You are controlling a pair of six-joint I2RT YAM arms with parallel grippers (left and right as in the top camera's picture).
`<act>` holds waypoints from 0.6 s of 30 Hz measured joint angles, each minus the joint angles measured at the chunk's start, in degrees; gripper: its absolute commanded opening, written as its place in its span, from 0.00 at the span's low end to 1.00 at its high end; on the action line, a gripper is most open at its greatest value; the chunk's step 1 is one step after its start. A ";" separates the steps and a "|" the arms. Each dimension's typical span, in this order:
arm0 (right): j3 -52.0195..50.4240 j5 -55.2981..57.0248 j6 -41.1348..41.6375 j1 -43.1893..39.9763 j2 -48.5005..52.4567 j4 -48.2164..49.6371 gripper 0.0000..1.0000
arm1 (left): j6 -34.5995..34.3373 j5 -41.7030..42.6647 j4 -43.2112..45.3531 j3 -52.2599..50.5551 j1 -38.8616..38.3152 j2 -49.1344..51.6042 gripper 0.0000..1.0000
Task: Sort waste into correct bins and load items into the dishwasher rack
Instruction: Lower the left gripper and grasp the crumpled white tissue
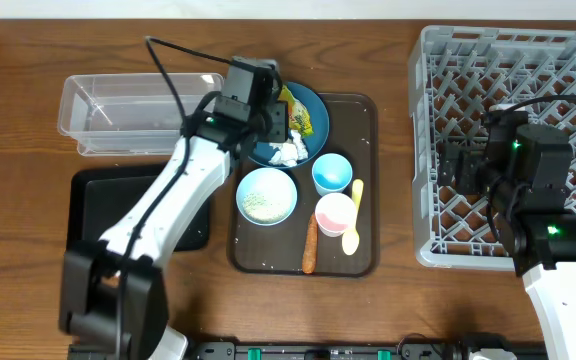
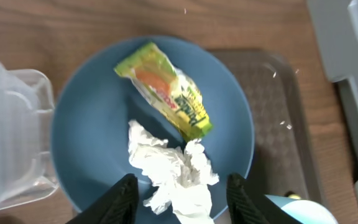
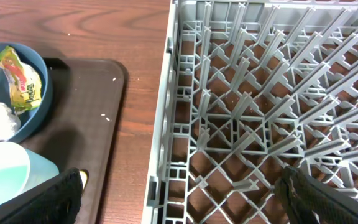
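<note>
Count on the surface [image 1: 28, 80]: 1 rack, 2 bins, 1 serving tray, 2 hands.

Bins: 1 clear tub [image 1: 118, 110] at the far left and 1 black tray [image 1: 93, 200] just in front of it. The left arm crosses over the black tray.

The serving tray [image 1: 363, 120], dark brown, sits between the bins and the rack. On it:
- 1 plate [image 1: 313, 105], dark blue, at the far-left corner, its edge overhanging the tray rim.
- 1 bowl [image 1: 266, 195], pale blue, with rice grains [image 1: 264, 203] inside, too small to count.
- 2 cups: blue cup [image 1: 331, 172] and pink cup [image 1: 334, 212], one behind the other, both mouth up.
- 1 spoon [image 1: 353, 225], pale yellow, just right of the cups.
- 1 carrot stick [image 1: 310, 245], lying flat near the front edge.

On the plate there are 2 pieces of waste: 1 wrapper [image 2: 166, 90], yellow-green, and 1 tissue [image 2: 173, 168], crumpled, touching the wrapper's end.

The left hand [image 2: 182, 193] is above the plate with fingers [image 2: 123, 199] apart, one on each side of the tissue and not clamped on it.

The right hand [image 3: 185, 199] is spread wide and holds nothing, above the left part of the rack [image 1: 568, 60].
</note>
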 measured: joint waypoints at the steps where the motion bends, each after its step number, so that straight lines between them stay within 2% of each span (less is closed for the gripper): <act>1: 0.00 0.00 0.00 0.00 0.00 0.00 0.99 | -0.02 0.37 0.15 0.00 0.00 1.25 0.50; 8: 0.00 0.00 0.00 0.00 0.02 -0.04 0.99 | -0.04 1.86 1.03 -0.15 -0.31 8.35 0.51; 16: 0.00 0.00 0.00 0.00 0.02 -0.11 0.99 | -0.04 2.05 1.03 -0.22 -1.22 11.26 0.49; 18: 0.00 0.00 0.00 0.00 0.02 -0.11 0.99 | -0.13 2.25 1.05 -0.22 -1.44 11.28 0.42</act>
